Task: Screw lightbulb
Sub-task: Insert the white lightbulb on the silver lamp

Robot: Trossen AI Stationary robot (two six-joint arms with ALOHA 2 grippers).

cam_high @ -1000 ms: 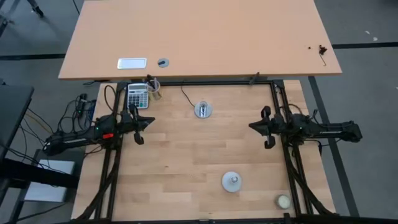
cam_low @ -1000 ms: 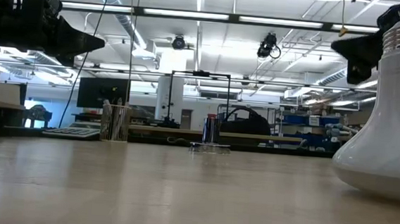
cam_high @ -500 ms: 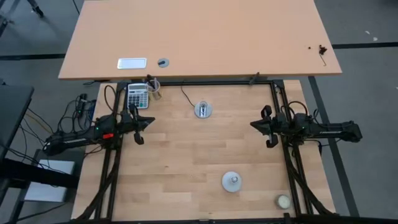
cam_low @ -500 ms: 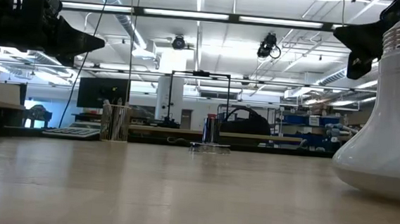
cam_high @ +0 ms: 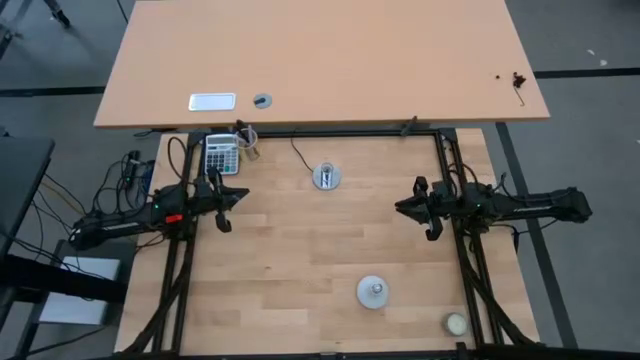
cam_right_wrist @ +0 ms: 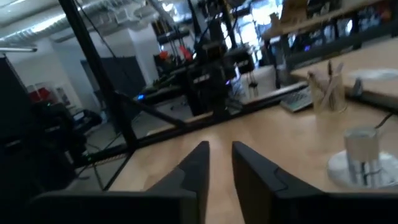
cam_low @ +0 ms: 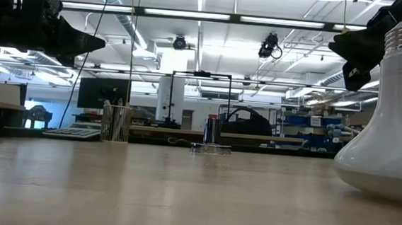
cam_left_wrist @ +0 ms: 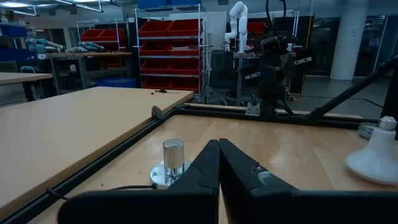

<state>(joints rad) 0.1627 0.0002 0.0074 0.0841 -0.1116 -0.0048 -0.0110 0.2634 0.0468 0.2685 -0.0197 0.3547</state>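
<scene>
The lightbulb (cam_high: 372, 292) stands on its white globe near the table's near edge, with its grey screw base pointing up. It also shows in the low view (cam_low: 391, 126) and the left wrist view (cam_left_wrist: 379, 158). The silver socket disc (cam_high: 326, 177) with its upright centre sits toward the far edge and shows in the right wrist view (cam_right_wrist: 360, 158). My left gripper (cam_high: 243, 194) hovers shut at the table's left side, pointing right. My right gripper (cam_high: 399, 207) hovers at the right side, pointing left, with a narrow gap between its fingers (cam_right_wrist: 219, 149). Both are empty and well apart from the bulb.
A calculator (cam_high: 221, 153) and a cup of pens (cam_high: 247, 145) stand at the far left corner. A small cream roll of tape lies at the near right corner. A black frame (cam_high: 440, 150) borders the table. A larger table (cam_high: 320, 60) stands beyond it.
My right gripper has moved a little, staying above the table. The bulb and the socket have stayed in place.
</scene>
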